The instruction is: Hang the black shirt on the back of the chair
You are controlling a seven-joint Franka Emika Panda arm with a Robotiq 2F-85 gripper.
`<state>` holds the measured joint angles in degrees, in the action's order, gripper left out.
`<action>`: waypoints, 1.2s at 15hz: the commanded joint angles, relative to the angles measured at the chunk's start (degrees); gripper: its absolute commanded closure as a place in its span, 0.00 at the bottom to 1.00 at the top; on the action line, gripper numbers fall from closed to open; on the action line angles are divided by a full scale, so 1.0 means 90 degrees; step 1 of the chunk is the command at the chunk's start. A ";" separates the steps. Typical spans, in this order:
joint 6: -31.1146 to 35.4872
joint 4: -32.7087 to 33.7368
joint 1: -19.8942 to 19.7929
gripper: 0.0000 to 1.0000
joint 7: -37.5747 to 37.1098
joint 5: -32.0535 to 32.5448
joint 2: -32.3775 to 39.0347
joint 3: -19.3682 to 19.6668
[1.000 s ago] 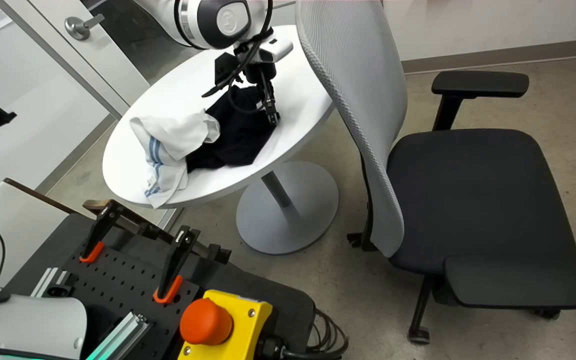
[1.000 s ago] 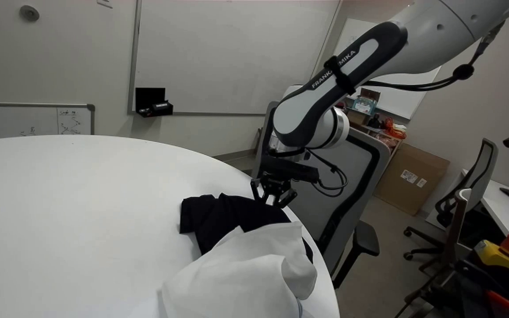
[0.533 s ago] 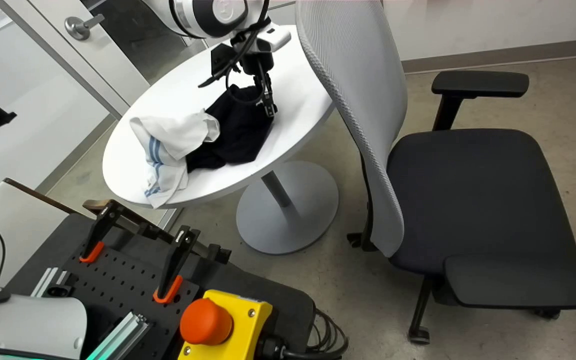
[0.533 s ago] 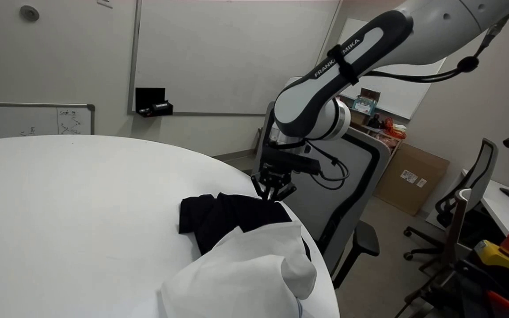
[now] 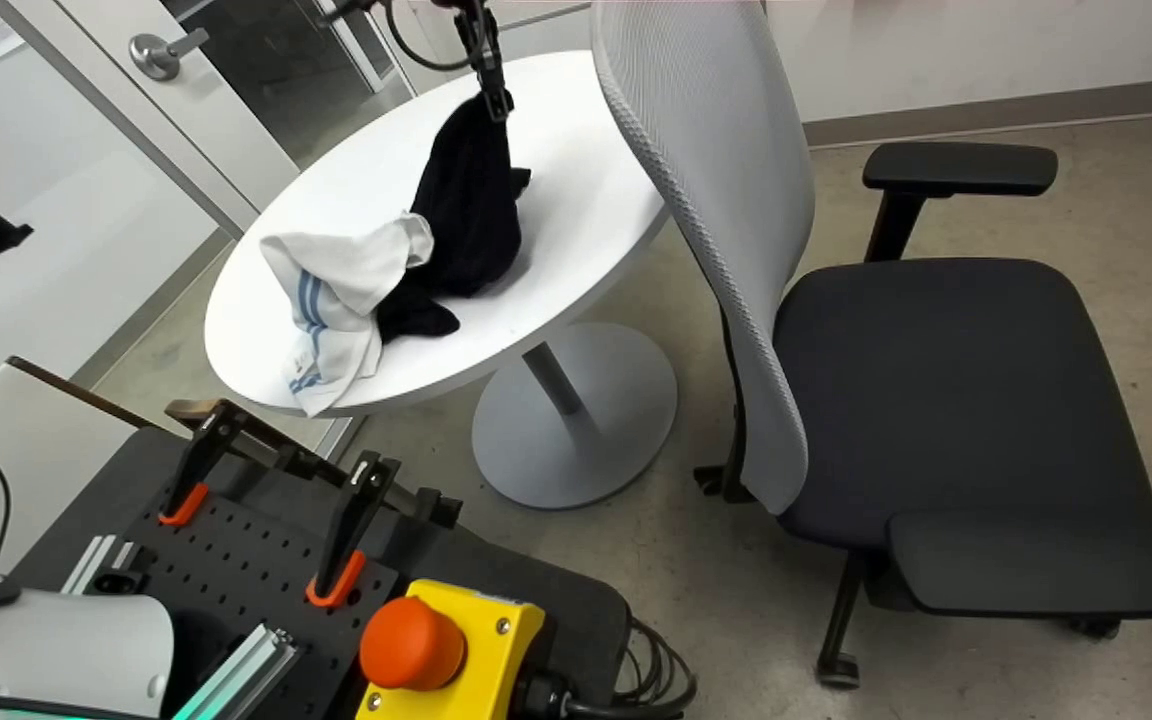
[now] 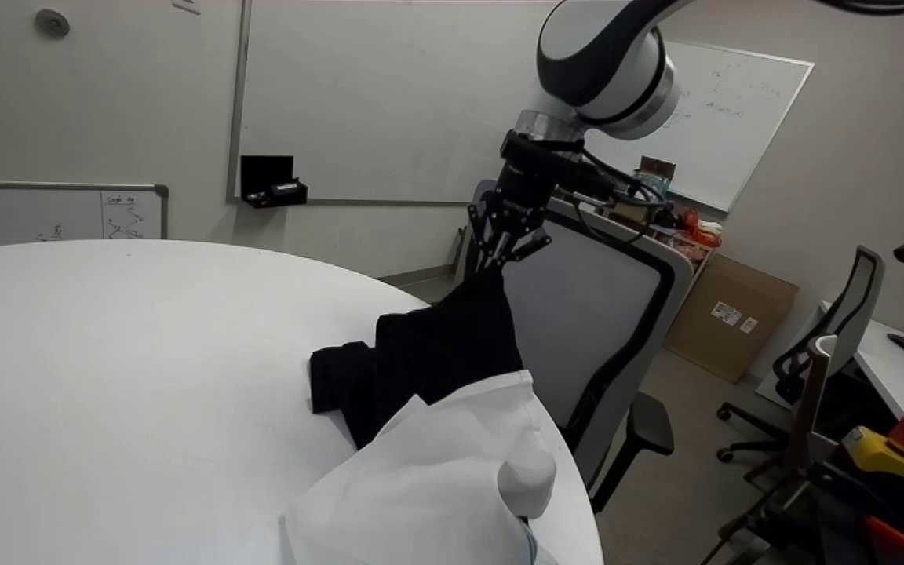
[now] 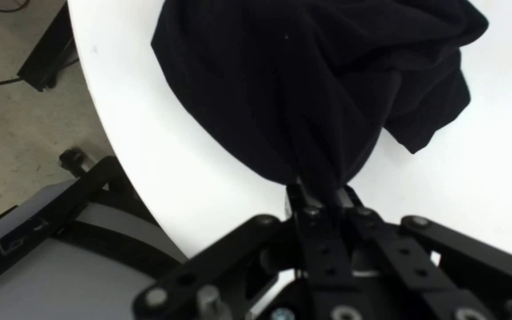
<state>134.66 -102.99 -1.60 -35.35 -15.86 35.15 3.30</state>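
The black shirt (image 5: 471, 220) is bunched and partly lifted off the white round table (image 5: 586, 230). Its lower part still lies on the tabletop. My gripper (image 5: 498, 108) is shut on one end of the shirt and holds it above the table. In an exterior view the shirt (image 6: 452, 337) rises to a peak at the gripper (image 6: 493, 260). In the wrist view the cloth (image 7: 282, 89) runs in between the fingertips of the gripper (image 7: 321, 195). The grey mesh back of the chair (image 5: 716, 170) stands beside the table; it also shows behind the gripper (image 6: 585, 290).
A white towel with blue stripes (image 5: 346, 270) lies on the table against the shirt and partly over it. The chair's armrests (image 5: 961, 168) stick out on its seat side. A dark cart with clamps and a yellow emergency-stop box (image 5: 476, 640) stands nearby.
My gripper has risen from the table with the shirt's end in it, pulling the cloth up into a peak. The fingers have closed. The towel's edge has shifted slightly.
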 commanded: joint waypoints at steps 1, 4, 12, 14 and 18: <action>-0.0421 -0.0713 -0.0140 0.98 0.0250 -0.0421 -0.1221 -0.0068; -0.0736 -0.0932 -0.0228 0.98 0.0221 -0.0706 -0.2000 -0.0030; -0.1167 -0.0927 -0.0464 0.98 0.0249 -0.1715 -0.3491 0.0067; -0.1114 -0.0865 -0.0487 0.98 0.0218 -0.1921 -0.3704 0.0110; -0.0970 -0.0639 -0.0559 0.98 0.0141 -0.2278 -0.3895 0.0258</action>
<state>125.54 -109.91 -6.17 -34.56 -33.10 1.49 4.75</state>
